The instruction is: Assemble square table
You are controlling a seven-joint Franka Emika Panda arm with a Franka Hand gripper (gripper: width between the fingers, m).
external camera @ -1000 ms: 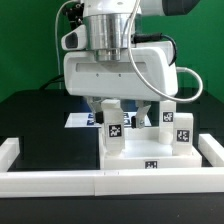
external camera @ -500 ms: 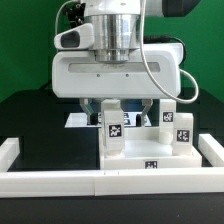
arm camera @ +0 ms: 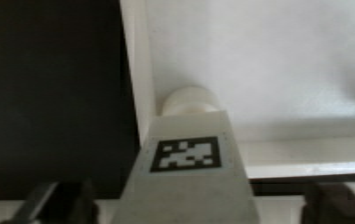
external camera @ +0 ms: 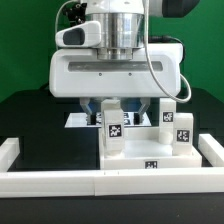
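Observation:
The white square panel [external camera: 150, 152] lies flat just behind the front wall, with a small tag on its near rim. One white tagged leg [external camera: 114, 128] stands upright at its left corner. Two more tagged legs [external camera: 183, 125] [external camera: 166, 118] stand at its right side. My gripper [external camera: 118, 112] hangs over the left leg, open, with a finger on each side of it. In the wrist view the leg [arm camera: 188, 150] rises between the two dark fingers [arm camera: 58, 203], with a gap on both sides. The panel [arm camera: 289, 100] lies behind it.
A long low white wall [external camera: 100, 182] runs along the front, with side pieces at both ends. The marker board [external camera: 77, 120] lies on the black table behind the gripper at the exterior view's left. A green backdrop stands behind.
The gripper has turned in place over the left leg. It looks larger in the exterior view. The legs and panel have not moved.

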